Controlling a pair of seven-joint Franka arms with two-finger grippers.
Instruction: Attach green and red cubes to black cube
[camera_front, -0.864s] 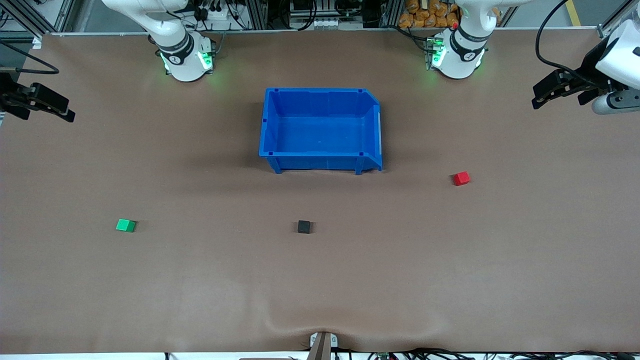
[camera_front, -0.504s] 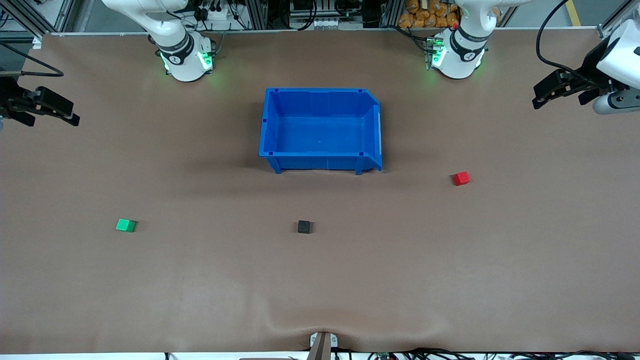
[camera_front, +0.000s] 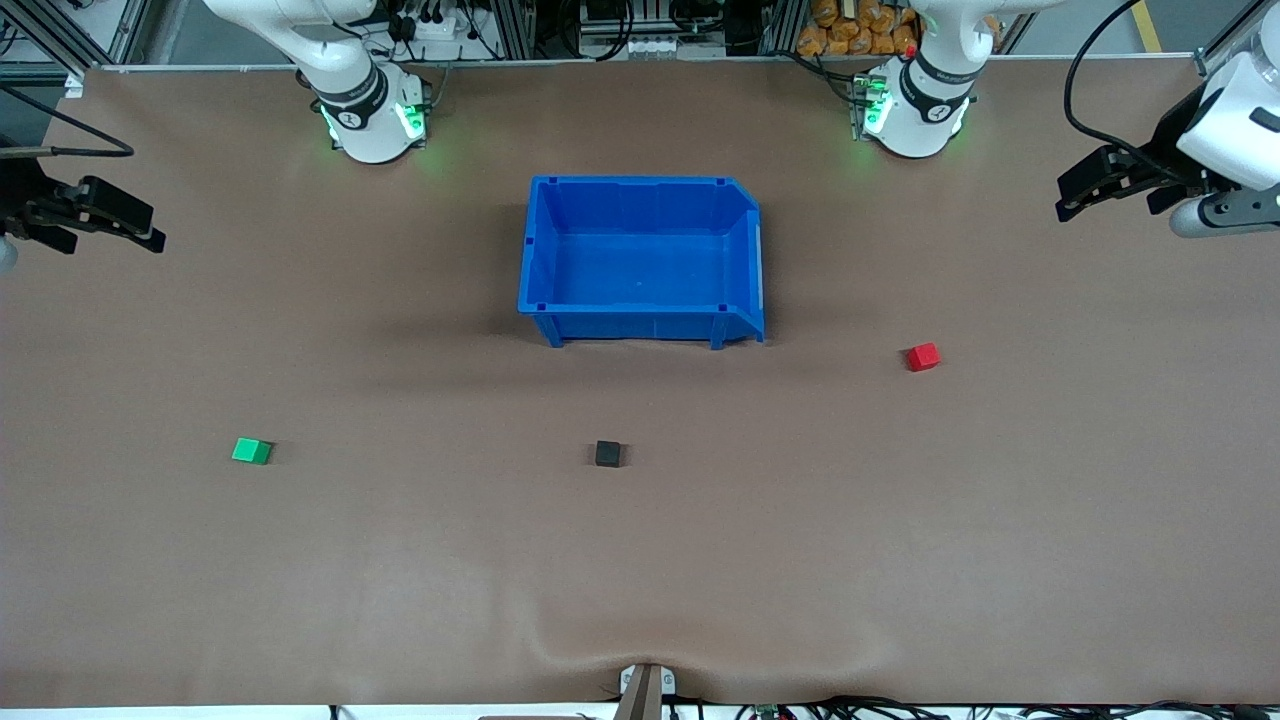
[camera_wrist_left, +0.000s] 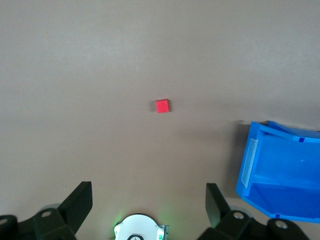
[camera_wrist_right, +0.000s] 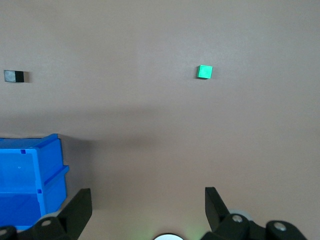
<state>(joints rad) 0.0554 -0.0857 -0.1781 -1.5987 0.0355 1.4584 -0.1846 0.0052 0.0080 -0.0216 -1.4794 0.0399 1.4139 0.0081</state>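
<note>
A plain brown desk (camera_front: 400, 560) fills the scene, the two arm bases standing along its edge farthest from the front camera.

The black cube (camera_front: 607, 453) sits alone near the middle of the desk, nearer the front camera than the blue bin (camera_front: 745, 262). The green cube (camera_front: 251, 450) lies well apart from it toward the right arm's end, about as near the camera. The red cube (camera_front: 922, 356) lies well apart toward the left arm's end, a little farther from the camera. None of the three touches another, so no attaching has begun.

Over the last second the cubes and the bin have not moved; only the arms have. The right hand (camera_front: 148, 230) has drifted inward over the desk's edge at its own end, and its fingers (camera_wrist_right: 80, 207) are spread wide and empty, the green cube (camera_wrist_right: 204, 72) in its wrist view. The left hand (camera_front: 1068, 203) has barely moved at its end, fingers (camera_wrist_left: 80, 200) likewise spread with nothing between them, the red cube (camera_wrist_left: 162, 105) ahead in its view (each camera already frames its own cube).

This reads as the start of two approaches: each arm looks to be setting off toward the coloured cube at its end, with both pickups yet to come.
</note>
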